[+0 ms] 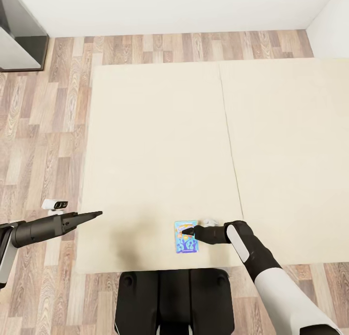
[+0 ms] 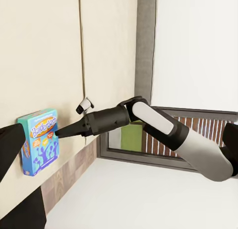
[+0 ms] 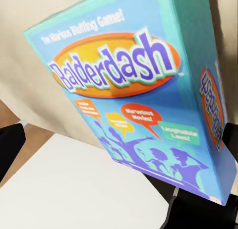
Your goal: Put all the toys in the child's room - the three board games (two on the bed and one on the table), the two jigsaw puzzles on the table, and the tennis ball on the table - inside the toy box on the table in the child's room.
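A light blue board game (image 1: 185, 238) with "Balderdash" lettering lies flat on the bed (image 1: 160, 146), near the beige mattress's front edge. My right gripper (image 1: 190, 233) is down at this game and open. The box (image 3: 134, 90) spans the gap between its fingertips (image 3: 10, 147), and neither finger presses on it. From the left wrist view, the same game (image 2: 40, 140) rests on the mattress with the right gripper's tip (image 2: 62, 132) at its side. My left gripper (image 1: 96, 213) hovers open over the bed's left edge, holding nothing.
The bed has two mattress sections with a seam (image 1: 231, 146) between them. Wood-plank floor (image 1: 43, 131) runs along its left side and beyond it to a white wall. A dark cabinet (image 1: 19, 35) stands at the far left corner. My base (image 1: 174, 301) is against the bed's front.
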